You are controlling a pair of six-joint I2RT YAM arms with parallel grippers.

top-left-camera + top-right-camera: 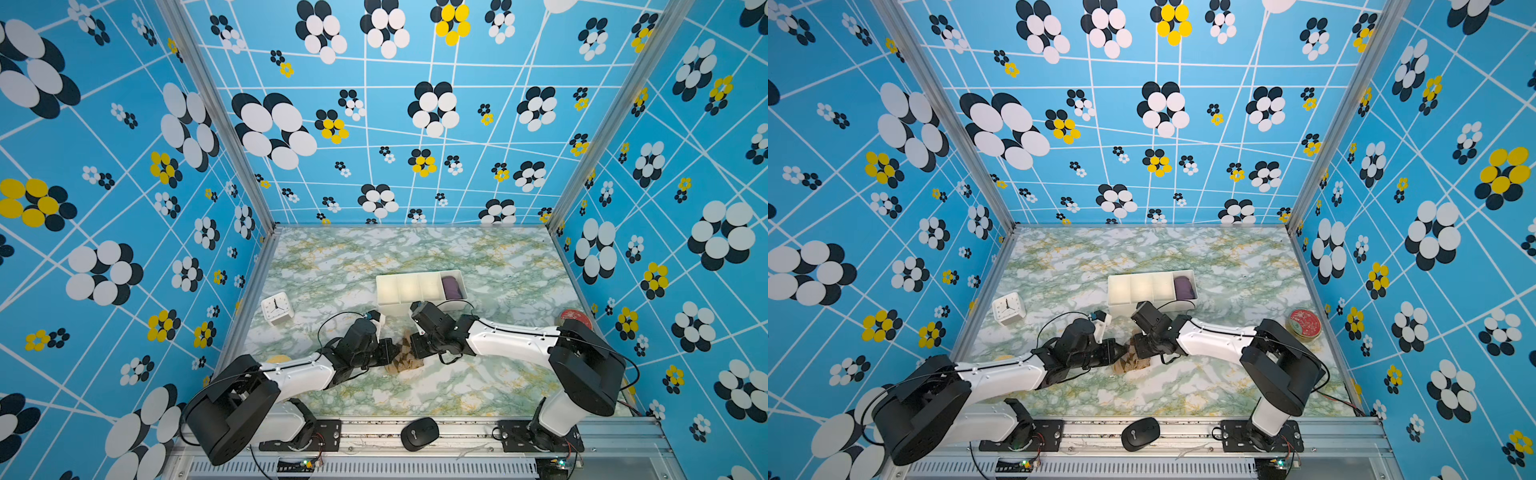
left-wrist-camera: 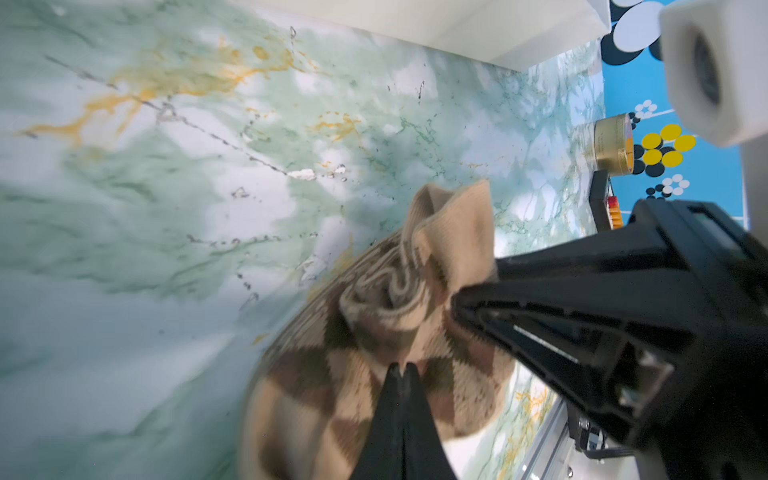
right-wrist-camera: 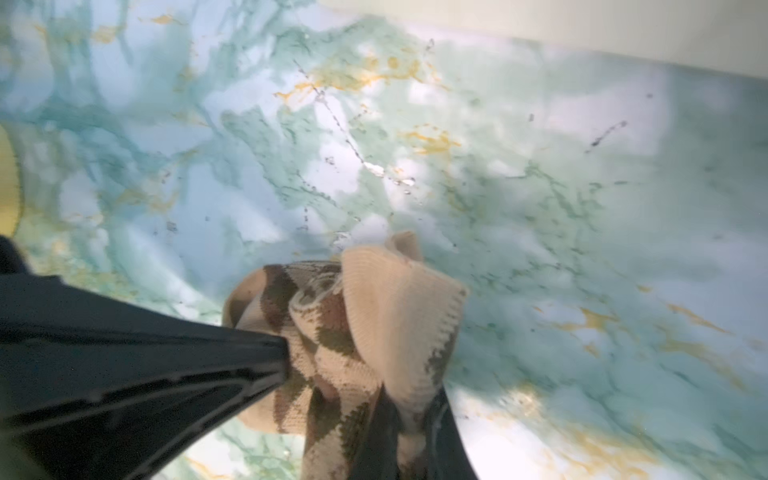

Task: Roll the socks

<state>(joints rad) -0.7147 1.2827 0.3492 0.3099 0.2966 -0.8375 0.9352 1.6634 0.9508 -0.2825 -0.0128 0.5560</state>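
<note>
In both top views the socks (image 1: 405, 358) (image 1: 1133, 362) sit bunched on the table (image 1: 478, 386) at its middle, on the near side of the white tray (image 1: 399, 309); the left gripper (image 1: 392, 351) reaches in from the left and the right gripper (image 1: 417, 347) from the right, both touching the bundle.

In the left wrist view the left gripper (image 2: 401, 368) has its tips pressed together on a fold of the patterned knit; a coiled end shows, so I judge the roll mostly formed.

In the right wrist view the right gripper (image 3: 415, 415) pinches the plain cuff (image 3: 399, 316).

The step in hand looks like tucking; next, the cuff must be stretched over the coil while the left pinch holds it firm.
</note>
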